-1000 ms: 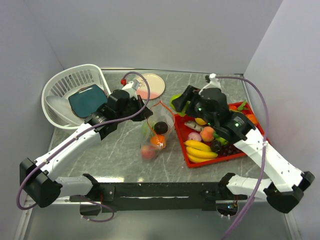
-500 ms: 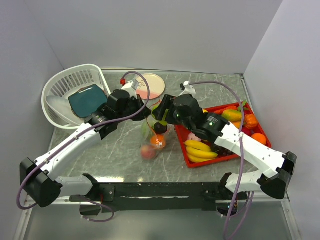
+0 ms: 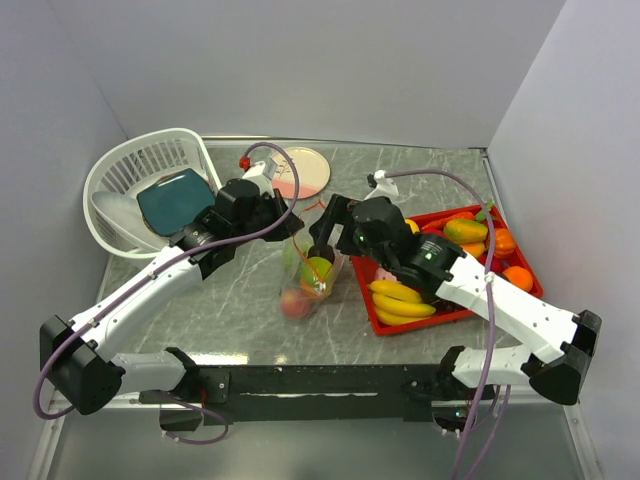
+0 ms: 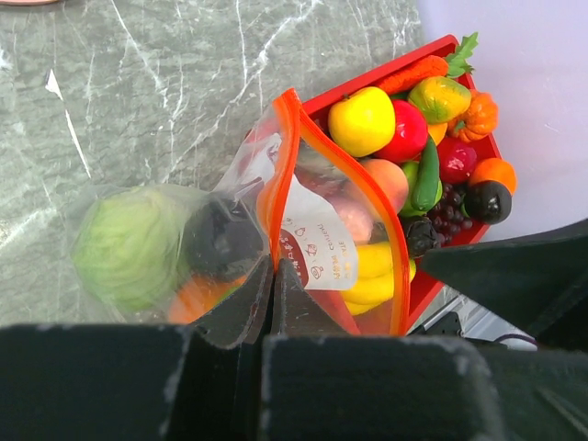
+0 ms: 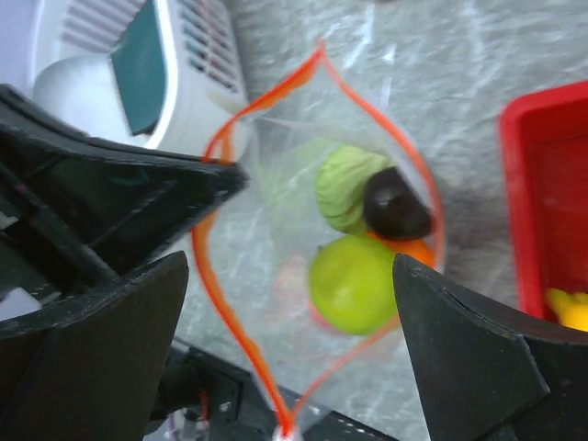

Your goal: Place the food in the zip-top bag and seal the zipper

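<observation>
Moved: right gripper (image 3: 322, 238), from red tray (image 5: 542, 202) to above zip-top bag (image 3: 300, 290), jaws now wide, empty. Bag at table (image 3: 400, 170) centre, zipper (image 4: 278, 170) parted, holding one lime-green fruit (image 5: 354, 285), one pale-green vegetable (image 5: 344, 184), one dark fruit (image 5: 395, 207), one orange fruit (image 5: 413, 250). Left gripper (image 4: 274, 276) pinches bag rim. Tray at 3 o'clock.

the zip-top bag (image 4: 317, 243) bears small red print, too blurred to read.

loc: robot lab cell | evid: bare grey walls (image 3: 300, 60), marble-look table (image 3: 230, 310), black arm-mount rail (image 3: 320, 385)
</observation>
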`<state>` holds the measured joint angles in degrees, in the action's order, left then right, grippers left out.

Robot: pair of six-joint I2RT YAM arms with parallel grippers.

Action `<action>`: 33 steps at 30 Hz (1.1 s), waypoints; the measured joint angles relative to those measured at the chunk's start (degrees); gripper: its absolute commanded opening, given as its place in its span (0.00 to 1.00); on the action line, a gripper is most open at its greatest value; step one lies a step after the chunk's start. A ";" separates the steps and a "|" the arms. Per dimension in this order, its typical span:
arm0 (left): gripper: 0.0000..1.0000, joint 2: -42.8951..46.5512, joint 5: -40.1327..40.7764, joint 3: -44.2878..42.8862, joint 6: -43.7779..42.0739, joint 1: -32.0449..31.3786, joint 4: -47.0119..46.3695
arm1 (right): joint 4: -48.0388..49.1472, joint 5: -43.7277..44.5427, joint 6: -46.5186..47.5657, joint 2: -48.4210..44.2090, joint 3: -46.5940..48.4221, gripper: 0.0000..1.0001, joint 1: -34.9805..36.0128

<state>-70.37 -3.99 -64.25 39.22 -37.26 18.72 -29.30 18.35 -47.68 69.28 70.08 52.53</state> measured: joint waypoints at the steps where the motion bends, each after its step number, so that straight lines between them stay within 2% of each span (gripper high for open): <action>1: 0.01 0.00 0.02 0.00 0.04 0.00 0.00 | -0.96 0.94 0.02 -0.37 0.04 1.00 0.00; 4: 0.01 0.00 0.28 0.00 0.44 0.00 0.00 | -5.25 5.49 -0.42 -2.10 -0.07 1.00 -0.09; 7: 0.01 0.00 0.50 0.00 0.44 0.00 0.00 | -9.81 9.97 -2.82 -7.74 -3.48 0.99 -1.27; 12: 0.01 0.00 0.81 0.00 0.42 0.00 0.00 | -17.53 14.32 -10.43 -19.85 -15.47 0.98 -4.81; 16: 0.01 0.00 0.79 0.00 0.42 0.00 0.00 | -20.65 14.08 -13.70 -24.11 -25.64 0.96 -10.84; 21: 0.01 0.00 0.52 0.02 0.42 0.00 -0.04 | -21.14 12.79 -14.23 -25.24 -33.83 0.97 -19.06; 33: 0.01 0.00 -0.31 0.28 0.42 0.00 -0.48 | -15.82 12.70 -9.70 -23.74 -34.86 0.95 -27.04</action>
<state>-70.37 -4.29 -63.96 39.64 -37.26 18.24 -45.12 31.05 -57.39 45.54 35.22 25.50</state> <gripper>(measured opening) 0.025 0.967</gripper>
